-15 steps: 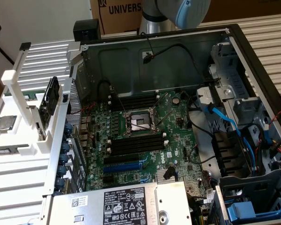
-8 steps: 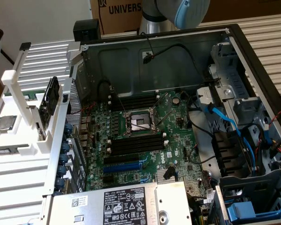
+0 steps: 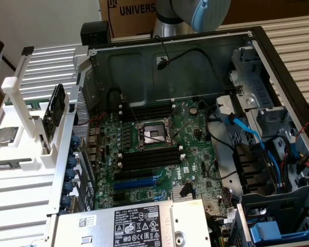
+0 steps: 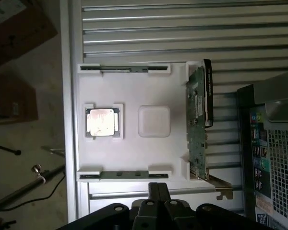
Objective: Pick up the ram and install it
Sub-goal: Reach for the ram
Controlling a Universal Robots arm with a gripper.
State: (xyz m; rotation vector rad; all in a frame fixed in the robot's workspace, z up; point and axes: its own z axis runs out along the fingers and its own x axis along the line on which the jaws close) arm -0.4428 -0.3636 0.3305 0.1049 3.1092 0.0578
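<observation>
So the gripper (image 4: pixel 158 187) has its fingers pinched together, gripping nothing, and hangs over the white parts tray (image 4: pixel 129 153) beside the open PC case (image 3: pixel 144 67). The ram (image 4: pixel 125 175) sits on edge in the tray clip nearest the gripper, and a second similar stick (image 4: pixel 125 70) is in the clip on the far side (can't read either label from here). Between them lie a CPU chip (image 4: pixel 102 120) and a square-topped white post, with an expansion card (image 4: pixel 198 120) standing upright alongside. In the case, the motherboard (image 3: pixel 195 149) has black memory slots (image 3: pixel 149 157) with white end clips. Readable stuff: "UNIVERS" on the cardboard box (image 3: pixel 136 10), and a Dell logo on the power supply sticker (image 3: pixel 129 221).
</observation>
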